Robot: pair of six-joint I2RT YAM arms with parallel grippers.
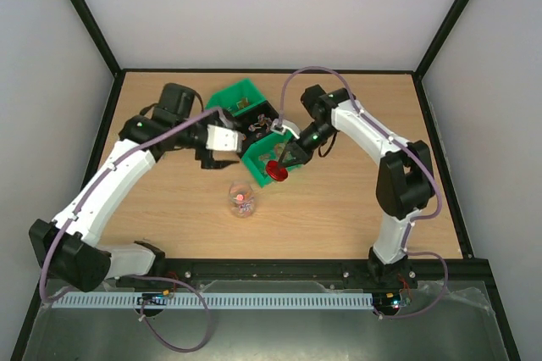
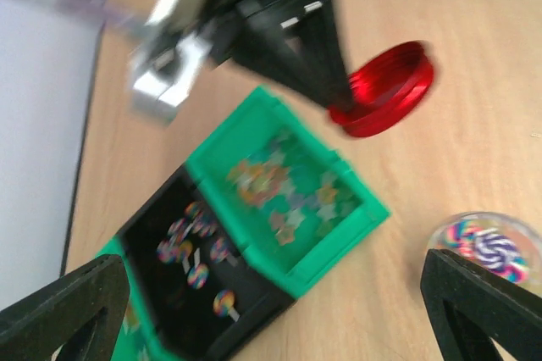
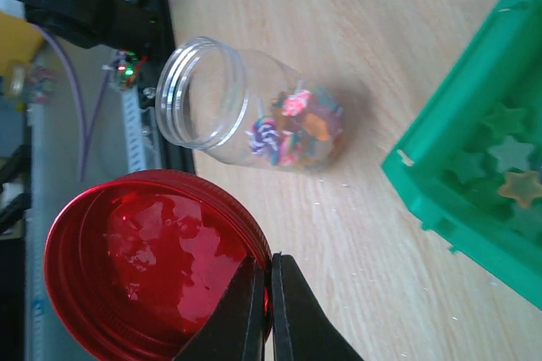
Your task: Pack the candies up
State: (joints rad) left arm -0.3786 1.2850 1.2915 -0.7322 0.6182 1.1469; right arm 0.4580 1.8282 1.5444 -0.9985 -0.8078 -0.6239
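While the small clear jar [image 1: 242,200] stands uncapped with some tiny multicoloured candies [image 3: 292,128] inside, the right gripper [image 3: 269,293] pinches the red round lid [image 3: 152,268] by its rim only. This thin hold risks the lid twisting free. More candies lie in the green plastic bin [image 2: 339,234]. The left gripper [image 2: 271,293] is spread wide and empty.

The green bins [image 1: 240,100] stand in the middle of the bench [image 1: 356,208], toward the far edge, and both arms meet by them, so this part is crowded. The right gripper [image 3: 268,272], jaws closed on the red lid [image 3: 144,268], holds it at the near corner of the bins, close to the clear jar [image 1: 242,200] but not over it; the jar mouth is uncovered from above. The left gripper [image 2: 271,280], jaws wide apart, hangs just left of the bins. Bare wood lies between the jar and the near edge, and in the far-right corner.
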